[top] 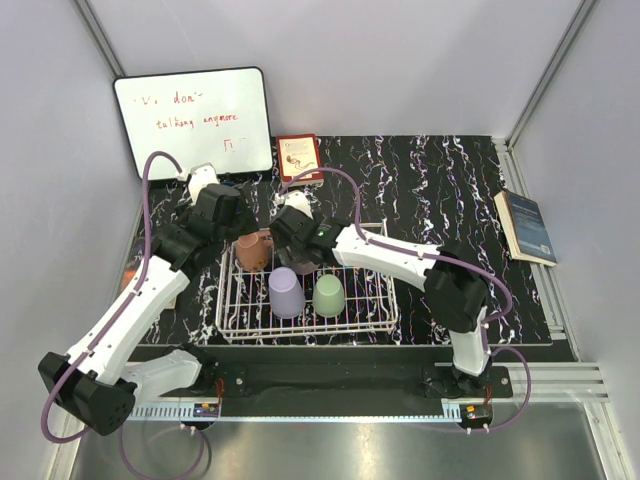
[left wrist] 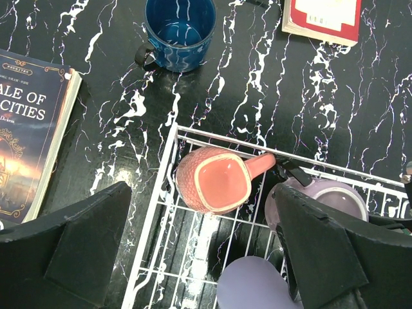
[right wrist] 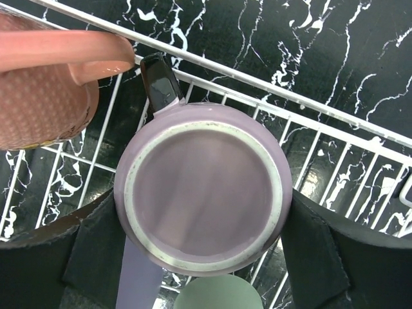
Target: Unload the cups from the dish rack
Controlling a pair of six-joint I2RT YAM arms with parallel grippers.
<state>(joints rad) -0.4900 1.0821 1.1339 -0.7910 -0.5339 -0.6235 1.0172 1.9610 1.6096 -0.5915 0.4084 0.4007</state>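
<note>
Right end effector (right wrist: 206,257) straddles the upturned mauve cup (right wrist: 206,187) in the dish rack (top: 365,300); whether its pads (right wrist: 84,257) bite, I cannot tell. Squeeze centred, lift straight, clear of the neighbouring pink cup (right wrist: 45,96). Left end effector (left wrist: 203,251) hangs wide open, empty.

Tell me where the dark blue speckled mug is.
In the left wrist view, the dark blue mug stands upright on the black marbled table, outside the white wire dish rack, just beyond its far edge and the pink mug.
</note>
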